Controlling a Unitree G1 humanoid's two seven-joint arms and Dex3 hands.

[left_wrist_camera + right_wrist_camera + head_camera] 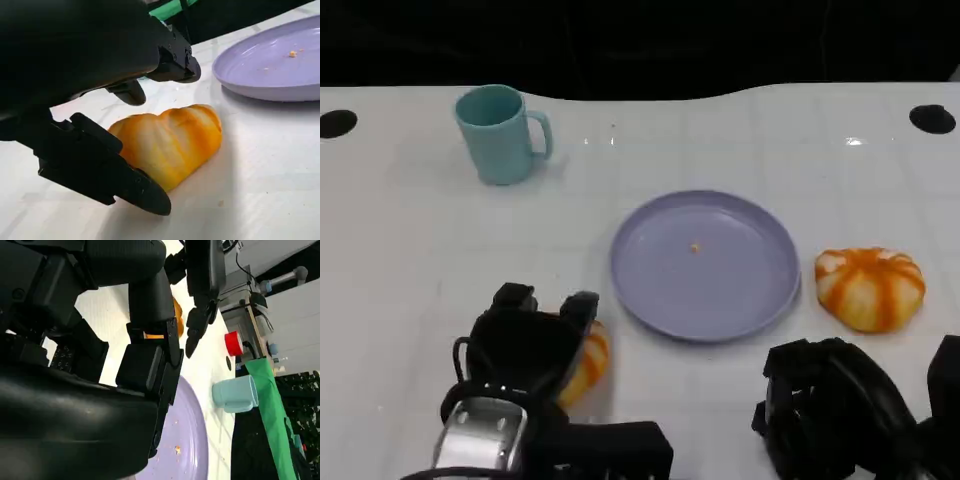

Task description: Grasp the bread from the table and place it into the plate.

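An orange-and-white striped bread (pixel 588 362) lies on the white table just left of the lavender plate (pixel 705 265). My left hand (pixel 525 350) sits over it, fingers spread to either side. In the left wrist view the bread (pixel 170 142) rests on the table between the upper fingers (pixel 172 67) and the lower finger (pixel 100 172), with a gap under the upper ones. The plate (pixel 270 70) holds only a crumb. A second striped bread (pixel 870 288) lies right of the plate. My right hand (pixel 835 410) hovers near the table's front edge, holding nothing.
A teal mug (pixel 503 133) stands at the back left, well away from the plate. The right wrist view shows the mug (pixel 235 392), the plate (pixel 187 450), and a red object (pixel 232 343) beyond the table. Dark round holes mark the table's far corners.
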